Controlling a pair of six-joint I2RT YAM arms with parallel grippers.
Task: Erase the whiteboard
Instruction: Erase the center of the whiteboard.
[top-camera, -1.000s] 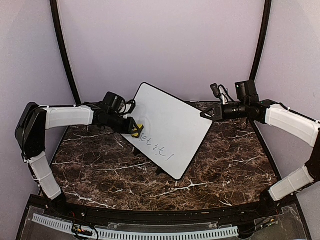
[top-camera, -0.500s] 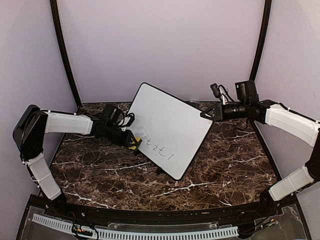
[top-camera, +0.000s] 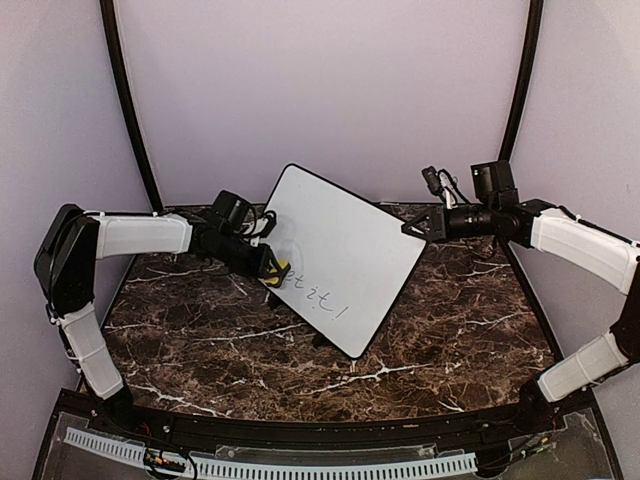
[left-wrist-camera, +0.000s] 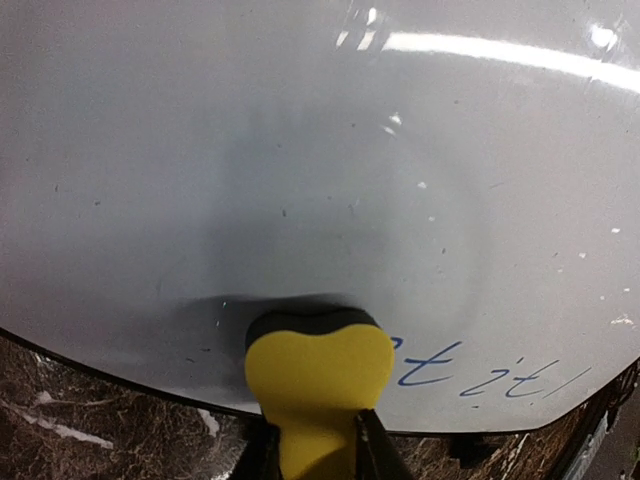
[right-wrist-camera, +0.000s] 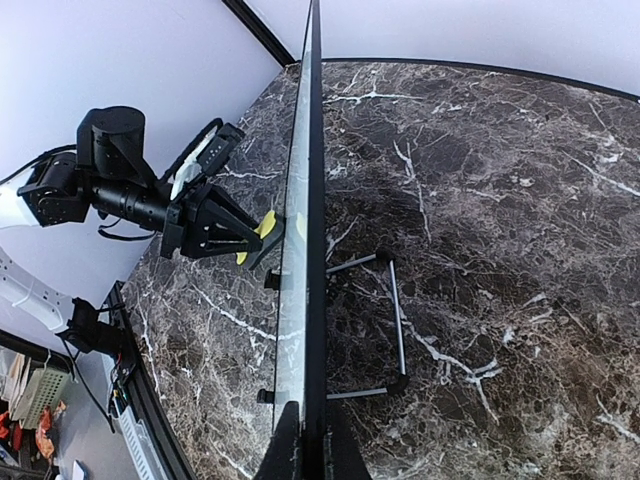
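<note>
Two claws are engaged in this step.

1. Left side. The left claw (top-camera: 268, 268) is closed on a yellow eraser (left-wrist-camera: 320, 372) and grips it by its near end. The dark felt face of the eraser presses against the whiteboard (top-camera: 345, 235) close to its lower left edge, just left of the remaining blue writing (left-wrist-camera: 495, 378).

2. Centre. The whiteboard stands tilted on the tabletop (top-camera: 190, 335), propped on a grey metal stand (right-wrist-camera: 395, 320) behind it. The area above and to the left of the eraser appears wiped, with a faint grey haze. Letters reading roughly "t it!" remain along the lower edge.

3. Right side. The right claw (top-camera: 408, 229) is closed on the whiteboard's right corner and steadies it.

Procedure for the stroke:
- Move the eraser rightward along the line of writing, parallel to the lower edge, with the felt flat on the surface.
- Apply pressure squarely into the whiteboard so that the stand does not slide on the tabletop. The right claw takes the reaction load and must not release during the stroke.
- Avoid running the eraser off the lower edge, where contact would be lost.
- Overlap the passes until no blue trace or haze shows.

The task is judged partly complete.
</note>
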